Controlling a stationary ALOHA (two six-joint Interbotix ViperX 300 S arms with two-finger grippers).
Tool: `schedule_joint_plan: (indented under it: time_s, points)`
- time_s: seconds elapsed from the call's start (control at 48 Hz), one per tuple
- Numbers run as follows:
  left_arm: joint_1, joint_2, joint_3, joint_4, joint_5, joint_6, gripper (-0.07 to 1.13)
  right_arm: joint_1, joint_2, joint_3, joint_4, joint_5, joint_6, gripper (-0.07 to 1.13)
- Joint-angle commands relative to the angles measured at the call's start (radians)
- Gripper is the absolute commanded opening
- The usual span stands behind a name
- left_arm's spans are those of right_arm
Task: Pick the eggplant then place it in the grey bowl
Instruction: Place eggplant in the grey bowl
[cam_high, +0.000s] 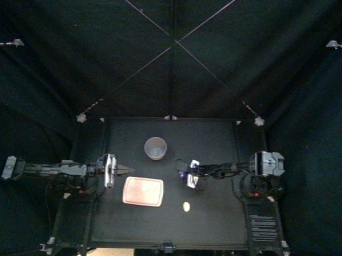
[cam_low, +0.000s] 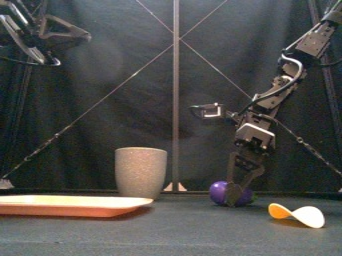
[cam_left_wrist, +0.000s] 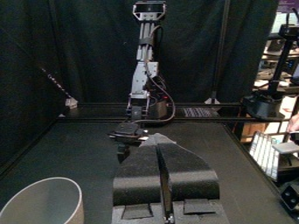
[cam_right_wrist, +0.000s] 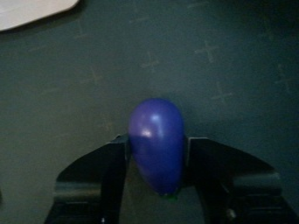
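Eggplant (cam_right_wrist: 156, 129), a small rounded purple plastic toy, lies on its side on the black table (cam_low: 174, 238), not lifted yet. Right gripper (cam_right_wrist: 160, 150) is down over it, jaws either side of the body and apparently pressed against it, so I read this as gripped. Step in hand: secure the grasp, then lift. Grip sits around the fat mid-section. The surface is glossy and curved, so the eggplant could squirt out toward its tip if the squeeze is light or off-centre. Check that both jaws bear evenly, lift straight up slowly, and get above the rim before moving sideways. Target is the tall grey speckled cup (cam_low: 140, 171), upright, near, to the left of the eggplant and a bit further back. Release low, centred over the mouth. Flat pink tray (cam_low: 74, 206) lies front-left and a small orange-and-cream toy (cam_low: 297, 214) nearer the front edge, both off the likely path. Left gripper (cam_left_wrist: 162, 144) rests raised on the left, jaws pressed together, holding nothing.
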Motion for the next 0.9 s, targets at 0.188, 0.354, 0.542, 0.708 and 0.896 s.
schedule_joint_plan:
  time_s: [0.188, 0.354, 0.542, 0.708, 0.896]
  points:
    - [0.002, 0.003, -0.011, 0.002, -0.005, 0.000, -0.03, -0.046, -0.097, -0.124, -0.018, 0.000, -0.012, 0.43]
    - [0.002, 0.003, -0.009, 0.002, -0.005, 0.000, -0.03, -0.098, -0.152, -0.305, -0.095, -0.003, -0.011, 0.45]
    - [0.002, 0.003, -0.006, 0.003, -0.003, 0.000, -0.03, -0.133, -0.057, -0.488, -0.121, -0.035, -0.009, 0.45]
    - [0.002, 0.000, -0.002, 0.002, -0.003, 0.000, -0.03, -0.167, 0.083, -0.615, -0.123, -0.038, -0.009, 0.48]
    - [0.002, -0.015, 0.006, 0.002, 0.002, 0.000, -0.03, -0.190, 0.170, -0.683, -0.126, -0.028, -0.005, 0.72]
